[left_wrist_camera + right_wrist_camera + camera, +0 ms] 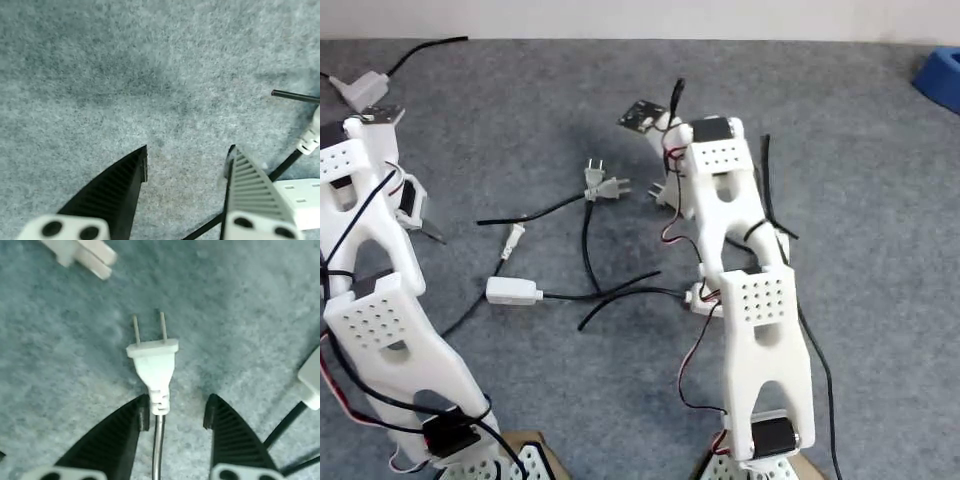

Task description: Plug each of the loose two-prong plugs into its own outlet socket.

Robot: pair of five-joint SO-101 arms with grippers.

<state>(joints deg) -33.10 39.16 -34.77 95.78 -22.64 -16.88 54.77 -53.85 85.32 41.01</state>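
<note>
Two-prong plug (151, 360) lies flat on the grey worktop (840, 150), just off the fingertips of the right hand (175, 412). That hand is about half open and grips nothing. The plug's long axis runs straight out from the hand, prongs pointing away and cord trailing back between the fingers. Another plug (515, 236) lies loose left of centre, just above the white outlet socket (513, 290). One plug looks plugged in already, at the top left, so the other insertions seem left. The left hand (187, 160) hangs wide and empty.

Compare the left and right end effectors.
The right end effector has the cord end of a two-prong plug between its fingers; the left end effector has bare carpet there. In the high view the right sits mid-table, the left near the left edge. Both are open.
</note>
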